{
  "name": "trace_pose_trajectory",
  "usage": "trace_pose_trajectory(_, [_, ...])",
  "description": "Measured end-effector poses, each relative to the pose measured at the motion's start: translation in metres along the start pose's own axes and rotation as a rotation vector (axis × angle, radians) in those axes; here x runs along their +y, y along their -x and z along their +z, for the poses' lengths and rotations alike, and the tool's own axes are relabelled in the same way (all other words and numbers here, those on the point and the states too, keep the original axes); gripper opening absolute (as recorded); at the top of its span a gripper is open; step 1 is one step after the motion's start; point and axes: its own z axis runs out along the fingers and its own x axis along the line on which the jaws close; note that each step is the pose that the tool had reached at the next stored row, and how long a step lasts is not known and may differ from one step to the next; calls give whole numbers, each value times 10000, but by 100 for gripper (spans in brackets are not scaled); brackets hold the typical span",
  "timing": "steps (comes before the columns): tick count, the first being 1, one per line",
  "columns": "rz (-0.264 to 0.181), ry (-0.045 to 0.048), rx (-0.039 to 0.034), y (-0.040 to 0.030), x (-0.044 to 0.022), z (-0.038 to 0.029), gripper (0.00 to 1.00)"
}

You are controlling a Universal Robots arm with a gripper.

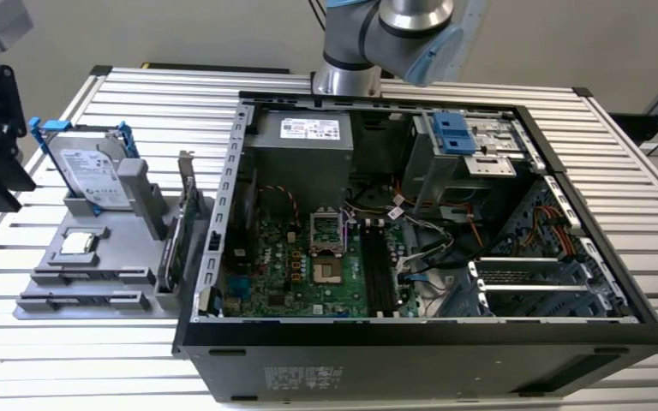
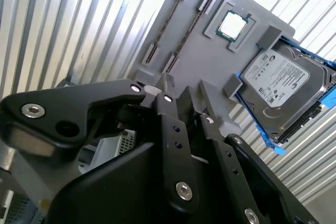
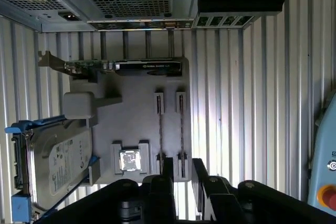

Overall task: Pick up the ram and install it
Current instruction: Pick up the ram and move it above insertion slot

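Here my gripper (image 3: pixel 183 165) hangs over the grey tray (image 3: pixel 131 121), fingers (image 3: pixel 168 174) parted and empty, aligned with the ram (image 3: pixel 181 129) that stands edge-up there, its flat faces free for pinching.

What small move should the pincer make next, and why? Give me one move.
Probably ease the pincer along the ram, the stick farther from the processor chip, toward its middle. In the first wrist view the jaws stand open and empty, in line with that stick but over its end holder on the gray tray.
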Motion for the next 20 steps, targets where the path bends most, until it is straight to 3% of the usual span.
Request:
trace_pose_trajectory(6, [14, 1, 0, 0, 0, 2, 100])
trace_pose_trajectory(20, [14, 1, -16, -2, -1, 75, 100])
